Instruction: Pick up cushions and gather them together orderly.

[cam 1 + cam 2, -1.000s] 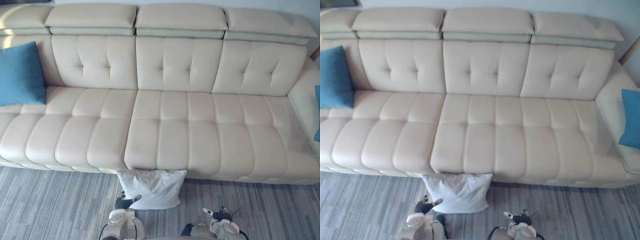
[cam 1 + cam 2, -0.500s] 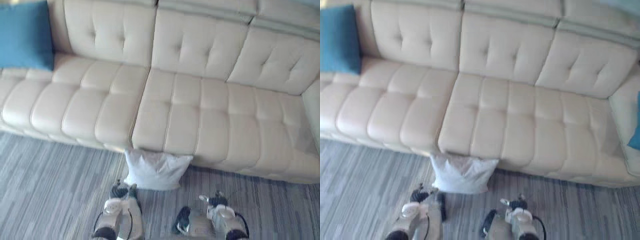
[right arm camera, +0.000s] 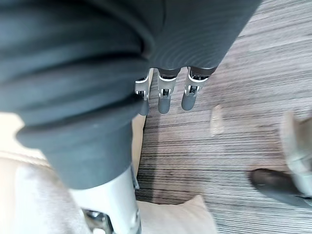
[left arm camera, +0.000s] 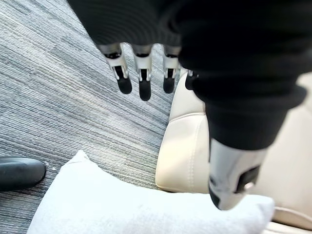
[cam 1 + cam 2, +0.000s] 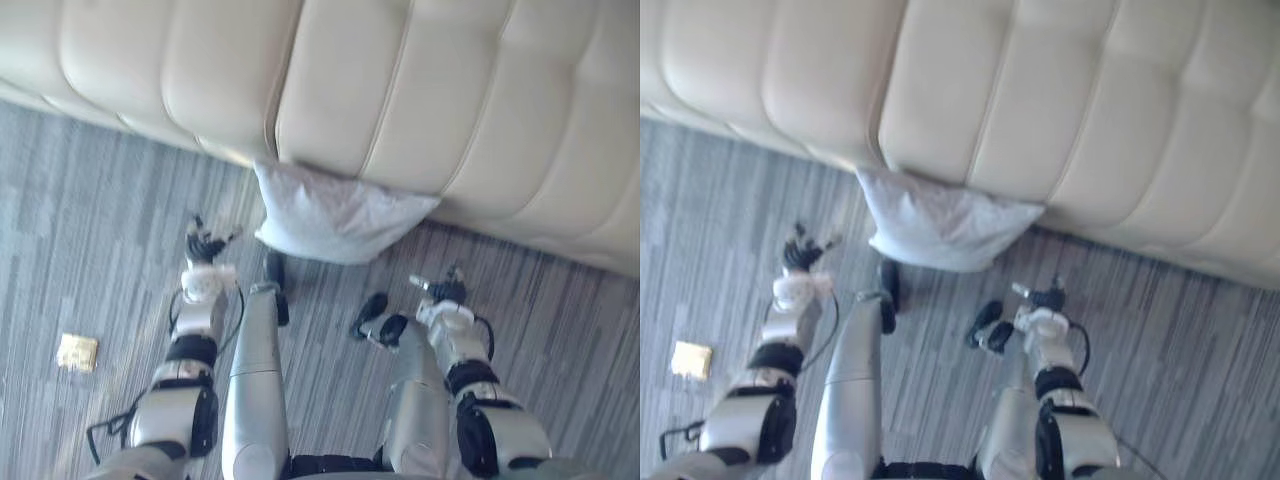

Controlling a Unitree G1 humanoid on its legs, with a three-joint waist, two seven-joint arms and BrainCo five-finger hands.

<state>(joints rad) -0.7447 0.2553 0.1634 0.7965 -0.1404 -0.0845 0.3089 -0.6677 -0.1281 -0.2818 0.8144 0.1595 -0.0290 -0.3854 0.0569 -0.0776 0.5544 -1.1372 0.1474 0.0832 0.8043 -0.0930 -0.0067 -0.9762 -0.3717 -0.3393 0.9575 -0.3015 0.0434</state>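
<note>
A white cushion (image 5: 335,215) lies on the grey carpet, leaning against the front of the cream sofa (image 5: 450,90). My left hand (image 5: 205,245) hovers over the floor to the cushion's left, a short way off, with fingers (image 4: 141,85) straight and nothing in them. My right hand (image 5: 443,293) is low to the cushion's right, a little nearer to me, also open and empty. In the left wrist view the cushion (image 4: 122,204) shows past the thumb, by the sofa's base (image 4: 185,146). A corner of the cushion (image 3: 175,217) appears in the right wrist view.
A small pale yellow scrap (image 5: 77,352) lies on the carpet at the far left. The sofa front runs across the top of the eye views and closes off the space behind the cushion. Striped grey carpet (image 5: 100,200) spreads to both sides.
The head camera has tipped down, so the sofa back and the blue cushions have left the picture. Both arms now reach further forward, with the hands beside the white cushion.
</note>
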